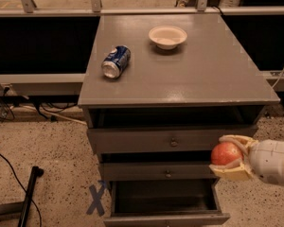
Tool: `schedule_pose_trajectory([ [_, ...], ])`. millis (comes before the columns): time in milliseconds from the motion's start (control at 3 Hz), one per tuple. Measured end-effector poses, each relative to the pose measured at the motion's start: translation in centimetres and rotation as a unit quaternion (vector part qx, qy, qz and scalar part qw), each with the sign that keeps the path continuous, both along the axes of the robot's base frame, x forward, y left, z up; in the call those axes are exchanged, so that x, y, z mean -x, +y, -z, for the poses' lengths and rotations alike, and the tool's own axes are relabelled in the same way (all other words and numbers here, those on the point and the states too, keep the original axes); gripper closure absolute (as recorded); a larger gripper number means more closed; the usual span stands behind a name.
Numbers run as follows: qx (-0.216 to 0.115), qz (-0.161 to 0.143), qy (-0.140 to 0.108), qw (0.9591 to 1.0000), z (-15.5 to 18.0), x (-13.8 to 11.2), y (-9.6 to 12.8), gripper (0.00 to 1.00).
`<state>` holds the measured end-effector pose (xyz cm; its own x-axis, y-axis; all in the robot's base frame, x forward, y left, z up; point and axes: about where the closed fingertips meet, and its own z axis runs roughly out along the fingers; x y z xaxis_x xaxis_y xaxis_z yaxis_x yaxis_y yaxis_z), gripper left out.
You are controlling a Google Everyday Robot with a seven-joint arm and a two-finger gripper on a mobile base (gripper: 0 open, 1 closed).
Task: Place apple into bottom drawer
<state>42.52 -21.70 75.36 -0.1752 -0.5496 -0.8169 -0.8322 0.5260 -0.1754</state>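
The red-orange apple point(226, 153) is held between the cream fingers of my gripper point(229, 157), which comes in from the right edge. It hangs in front of the cabinet's right side, level with the lower edge of the top drawer. The bottom drawer point(165, 217) is pulled open below and to the left of the apple, showing its dark interior; its front lies at the lower edge of the view.
A grey-brown cabinet top point(203, 74) carries a blue soda can point(115, 61) lying on its side and a white bowl point(167, 36). The top drawer point(173, 138) stands slightly open. A blue X point(96, 198) marks the floor at left, beside a black bar point(28, 193).
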Motion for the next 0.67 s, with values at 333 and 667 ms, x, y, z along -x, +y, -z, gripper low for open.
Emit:
schedule_pose_trajectory([
  [333, -0.020, -0.053, -0.037, 0.9977, 5.50, -2.08, -1.17, 1.00],
  [667, -0.020, -0.053, -0.037, 0.9977, 5.50, -2.08, -1.17, 1.00],
])
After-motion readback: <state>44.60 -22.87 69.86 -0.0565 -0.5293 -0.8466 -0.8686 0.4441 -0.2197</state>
